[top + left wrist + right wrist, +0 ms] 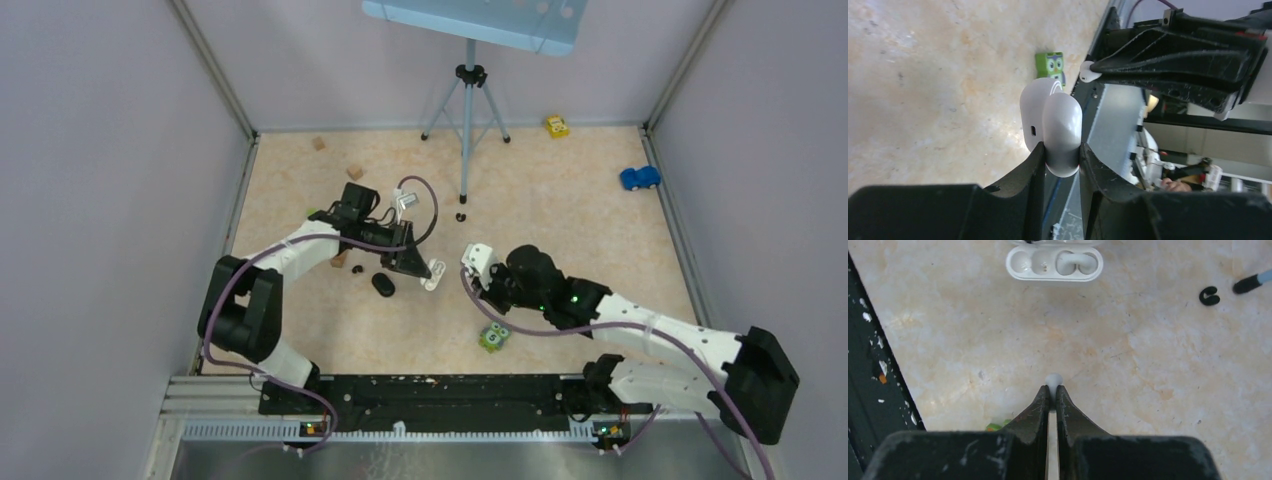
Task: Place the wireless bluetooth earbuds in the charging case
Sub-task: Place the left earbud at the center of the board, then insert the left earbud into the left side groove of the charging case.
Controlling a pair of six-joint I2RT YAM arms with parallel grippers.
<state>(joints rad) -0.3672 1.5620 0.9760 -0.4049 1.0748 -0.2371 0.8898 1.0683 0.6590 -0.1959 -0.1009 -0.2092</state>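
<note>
You have bright, even light from overhead; shadows on the table [560, 250] are faint and short. In the left wrist view, the left gripper [1062, 148] is dark and blurred near the lens, the white case [1060, 125] between its fingers shows a soft sheen, and the table beyond is washed out. Ahead of the right gripper [1053, 389] the table is sharp; the white earbud [1053, 379] at its tips looks slightly soft.

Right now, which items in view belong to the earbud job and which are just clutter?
Job: white charging case, held by left gripper; white earbud, pinched in right gripper; second white earbud, seated in that case; black case; black earbud.
Clutter: green owl block; wooden cubes; yellow toy car; blue toy car; tripod.
</note>
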